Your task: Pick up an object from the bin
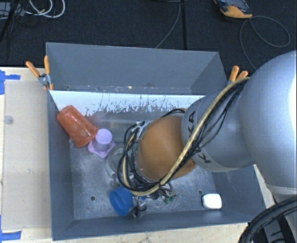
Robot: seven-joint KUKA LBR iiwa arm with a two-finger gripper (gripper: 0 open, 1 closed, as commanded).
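My gripper [141, 205] is low in the bin near the front wall, mostly hidden under the arm's orange cover and cables. A blue round cap-like thing [119, 200] lies right beside it on its left, touching or nearly touching it. Whether the blue thing sits in the gripper is hidden.
An orange ribbed cup [76, 126] lies on its side at the bin's back left, with a small lilac bottle-shaped thing [102, 142] just to its right. A small white block [212, 201] rests at the front right. The arm covers the bin's middle and right.
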